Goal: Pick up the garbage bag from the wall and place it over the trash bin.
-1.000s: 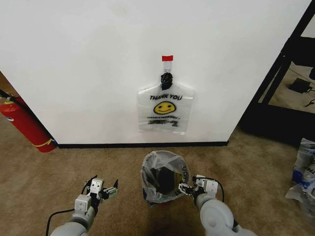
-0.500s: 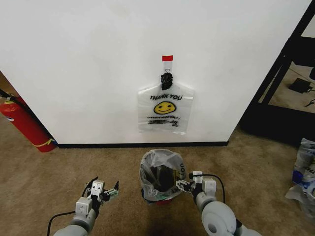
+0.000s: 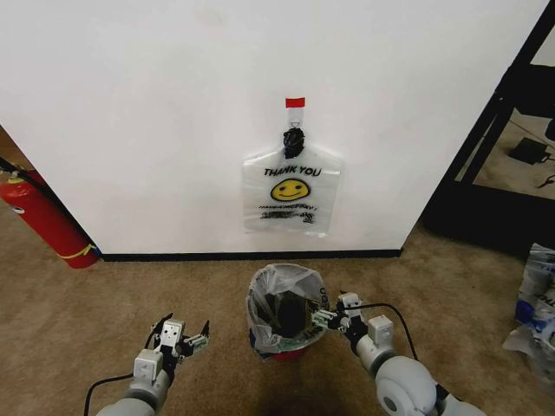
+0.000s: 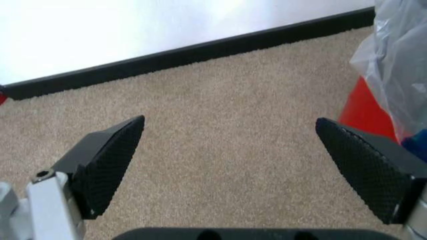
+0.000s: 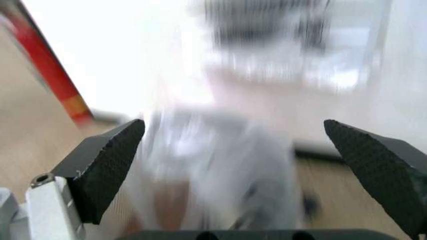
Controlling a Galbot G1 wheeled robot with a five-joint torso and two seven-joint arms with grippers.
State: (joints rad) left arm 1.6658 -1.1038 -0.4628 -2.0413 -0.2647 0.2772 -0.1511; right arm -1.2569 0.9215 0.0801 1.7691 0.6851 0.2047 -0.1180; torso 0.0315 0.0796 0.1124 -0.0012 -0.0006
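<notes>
A see-through garbage bag [image 3: 291, 195] printed "THANK YOU" with a yellow smiley hangs from a black hook [image 3: 294, 139] on the white wall [image 3: 156, 113], under a red tape tab [image 3: 295, 102]. On the carpet below stands the round red trash bin [image 3: 283, 314]; a clear plastic bag [image 3: 270, 284] lies over its rim. My right gripper [image 3: 328, 317] is open at the bin's right rim; its wrist view shows the blurred bag [image 5: 213, 165] between its spread fingers [image 5: 107, 170]. My left gripper [image 3: 184, 340] is open low over the carpet, left of the bin [image 4: 363, 110].
A red fire extinguisher [image 3: 43, 217] leans at the wall's left end. A black baseboard [image 3: 251, 256] runs along the wall. A dark shelf frame [image 3: 494, 130] stands at the right, with plastic bags [image 3: 538, 303] on the floor beyond. Open carpet [image 3: 113, 295] lies to the left.
My right arm has swung outward to the right while its gripper stayed at the bin's rim and edged toward the wall. The bin's bag shifted slightly. The left arm is still.
</notes>
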